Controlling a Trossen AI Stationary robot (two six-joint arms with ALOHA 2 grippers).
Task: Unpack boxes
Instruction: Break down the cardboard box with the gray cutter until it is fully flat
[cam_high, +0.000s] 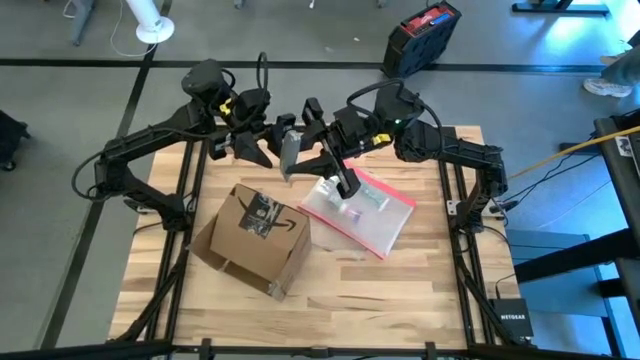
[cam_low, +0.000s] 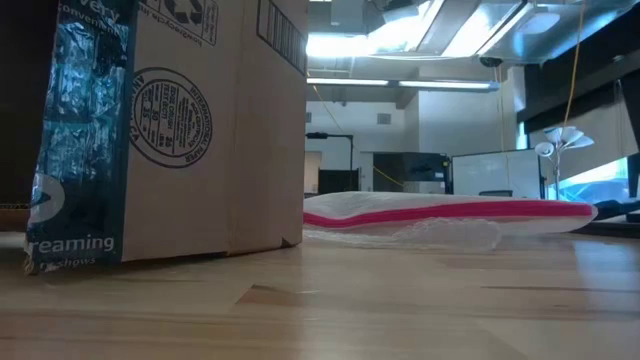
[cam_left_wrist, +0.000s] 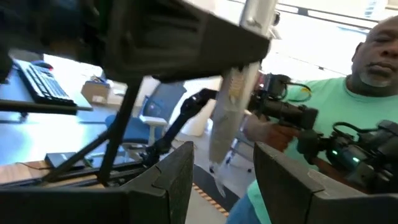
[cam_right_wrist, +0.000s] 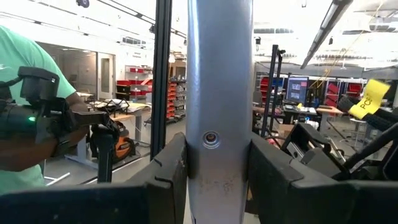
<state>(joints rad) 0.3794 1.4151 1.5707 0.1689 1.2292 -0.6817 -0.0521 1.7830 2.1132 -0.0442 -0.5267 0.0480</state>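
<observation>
Silver item (cam_right_wrist: 219, 93) clamped between right gripper (cam_right_wrist: 217, 171) fingers — left gripper (cam_left_wrist: 221, 177) apart.

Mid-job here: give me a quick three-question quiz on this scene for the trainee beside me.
1. True or false: the clear pouch with the pink-red edge lies inside the cardboard box.
2. What is the right gripper shut on? A: the cardboard box. B: a silver item. C: the clear pouch.
3. Fill in: the cardboard box lies on the ___ arm's side of the pouch.

Key: 1 false, the pouch lies on the tabletop beside the box; 2 B; 3 left.
</observation>
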